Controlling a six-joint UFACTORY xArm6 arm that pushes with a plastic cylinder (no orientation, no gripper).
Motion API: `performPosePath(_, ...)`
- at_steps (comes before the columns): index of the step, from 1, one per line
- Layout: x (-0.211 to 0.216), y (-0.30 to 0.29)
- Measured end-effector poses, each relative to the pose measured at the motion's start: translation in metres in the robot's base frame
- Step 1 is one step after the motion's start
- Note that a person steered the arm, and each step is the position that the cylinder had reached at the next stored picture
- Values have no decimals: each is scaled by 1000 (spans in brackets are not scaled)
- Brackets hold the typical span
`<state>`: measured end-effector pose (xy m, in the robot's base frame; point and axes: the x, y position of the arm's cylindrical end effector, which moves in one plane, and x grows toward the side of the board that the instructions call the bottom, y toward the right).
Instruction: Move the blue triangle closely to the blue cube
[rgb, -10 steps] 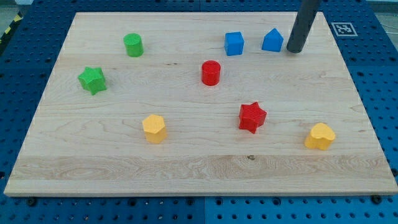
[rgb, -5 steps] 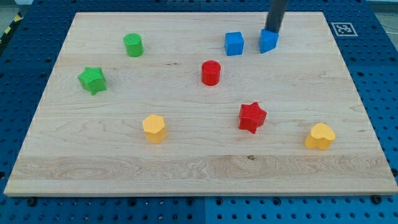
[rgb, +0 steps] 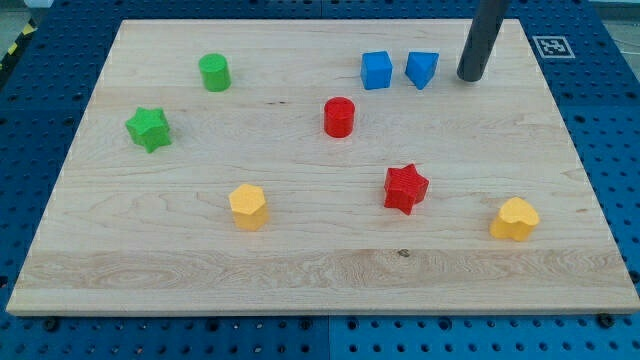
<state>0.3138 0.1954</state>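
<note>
The blue triangle (rgb: 421, 69) lies near the view's top, a narrow gap to the right of the blue cube (rgb: 376, 70). The two do not touch. My tip (rgb: 469, 77) is on the board to the right of the blue triangle, apart from it by about a block's width. The dark rod rises from the tip out of the view's top.
A red cylinder (rgb: 339, 116) stands below and left of the blue cube. A red star (rgb: 405, 187), a yellow heart (rgb: 514, 218), a yellow hexagon (rgb: 247, 206), a green star (rgb: 149, 129) and a green cylinder (rgb: 214, 72) lie on the wooden board (rgb: 300, 260).
The blue triangle has slid left, closer to the blue cube, and turned. My tip went from its right to its top, then back out to the right.
</note>
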Motion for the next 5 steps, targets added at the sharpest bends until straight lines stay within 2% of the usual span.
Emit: performPosePath(5,2,-30)
